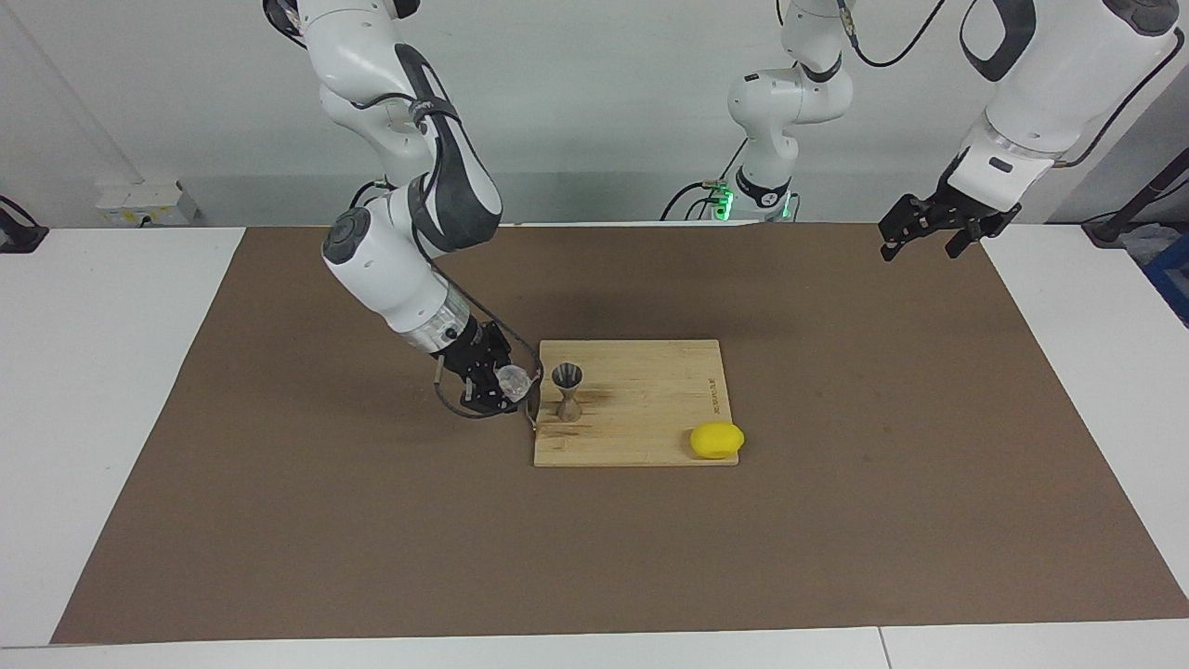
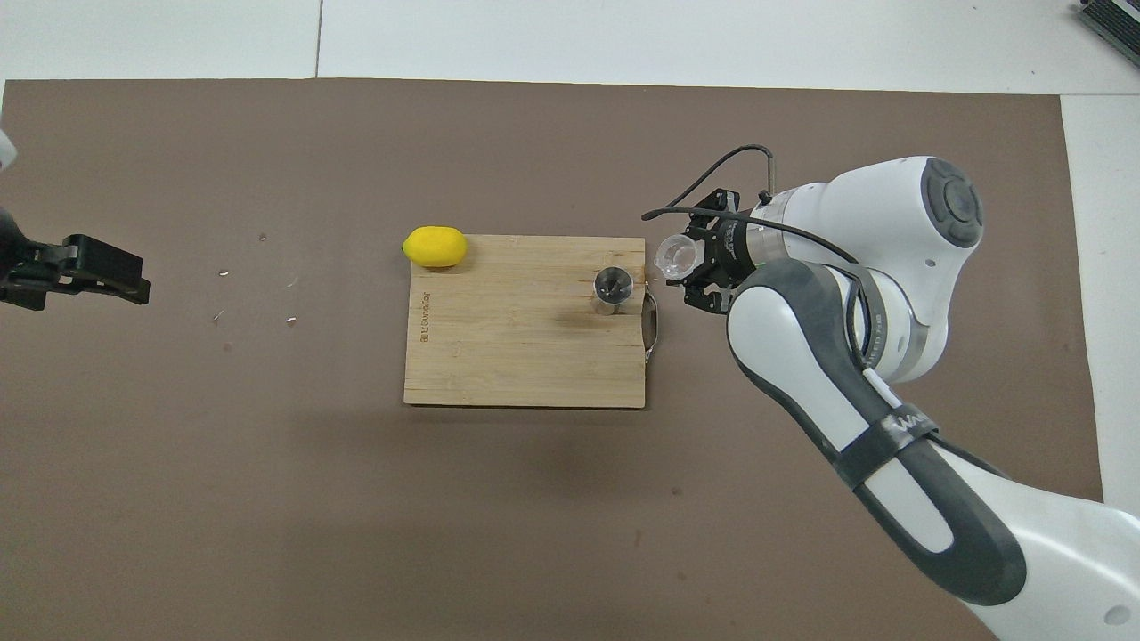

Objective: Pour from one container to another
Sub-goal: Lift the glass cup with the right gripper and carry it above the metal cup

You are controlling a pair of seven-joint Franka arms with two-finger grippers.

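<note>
The clear cup [image 1: 510, 378], squat and translucent, hangs tipped in the right claw [image 1: 499, 382], which is clamped on it just beside the steel jigger [image 1: 568, 391], over the handle edge of the cutting board [image 1: 641, 409]. The carry-over looks nearly done; I judge the next move calls for bringing the cup's lip above the jigger's narrow mouth and tilting slowly. The left claw [image 1: 915, 230] waits, spread wide, well apart from the jigger over the worktop's [image 1: 836, 520] edge.

One small, clear, squat plastic cup [image 1: 510, 378]. One shiny steel hourglass-shaped jigger [image 1: 568, 391]. One yellow lemon-shaped lump [image 1: 716, 439]. One rectangular pale wooden cutting board [image 1: 650, 409] with one metal handle [image 2: 653, 325] at its end. One brown mat [image 1: 836, 520] covering the white worktop [image 1: 93, 372]. Two white robot arms: one right gripper [image 1: 497, 381] and one left gripper [image 1: 929, 228]. A few tiny pale specks [image 2: 258, 289] lie on the mat, too small to count surely.
</note>
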